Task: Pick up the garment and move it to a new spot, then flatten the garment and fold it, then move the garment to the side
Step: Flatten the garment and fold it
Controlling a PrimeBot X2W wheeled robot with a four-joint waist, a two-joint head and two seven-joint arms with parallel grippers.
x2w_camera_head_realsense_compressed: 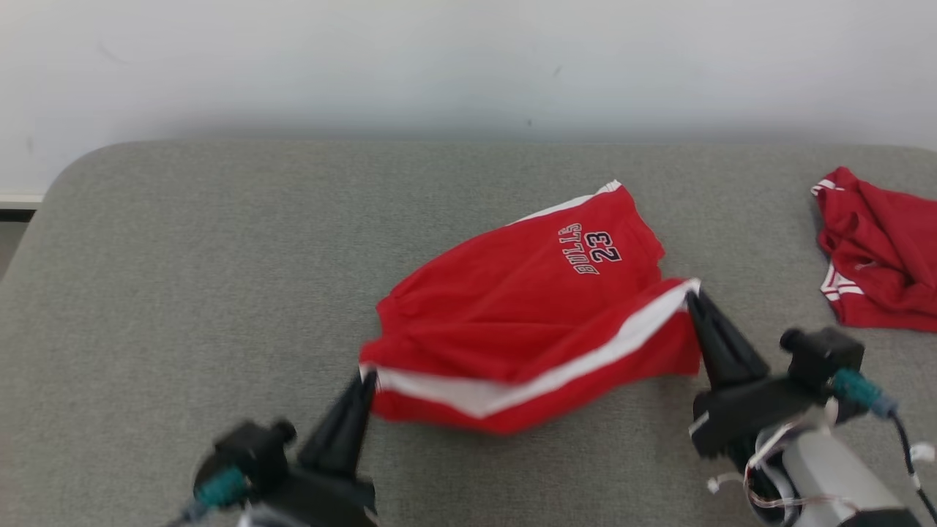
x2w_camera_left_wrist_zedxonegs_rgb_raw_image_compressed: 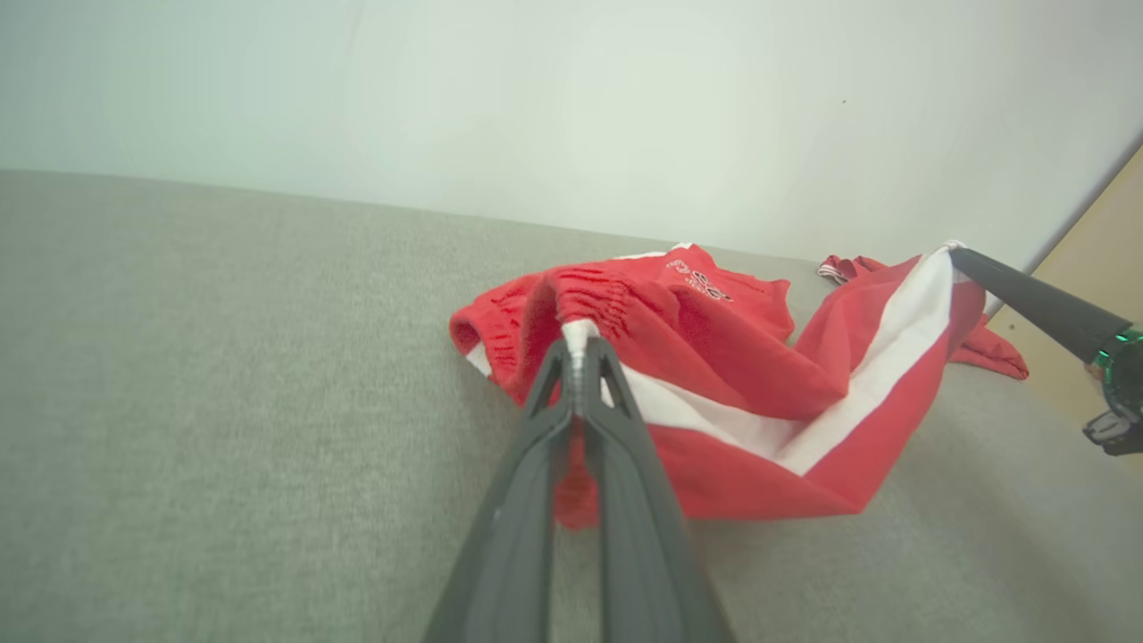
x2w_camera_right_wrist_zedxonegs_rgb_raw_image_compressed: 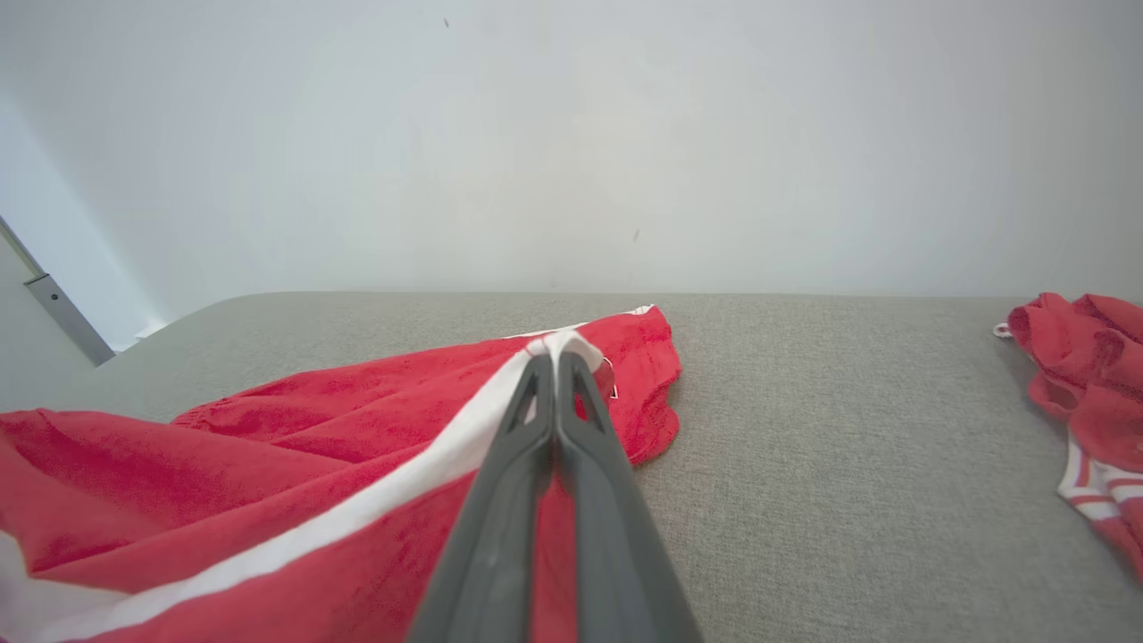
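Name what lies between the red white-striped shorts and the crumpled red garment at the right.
Only bare grey fabric surface lies between the red white-striped shorts and the crumpled red garment; the head and right wrist views show it.

My left gripper [x2w_camera_left_wrist_zedxonegs_rgb_raw_image_compressed: 579, 350] pinches the white-striped edge of the red fabric shorts [x2w_camera_left_wrist_zedxonegs_rgb_raw_image_compressed: 732, 353] above the grey cloth-covered tabletop [x2w_camera_left_wrist_zedxonegs_rgb_raw_image_compressed: 223, 402]; my right gripper [x2w_camera_left_wrist_zedxonegs_rgb_raw_image_compressed: 963, 256] grips the far corner.

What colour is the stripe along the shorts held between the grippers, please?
White, on the red shorts; the head view shows the stripe best.
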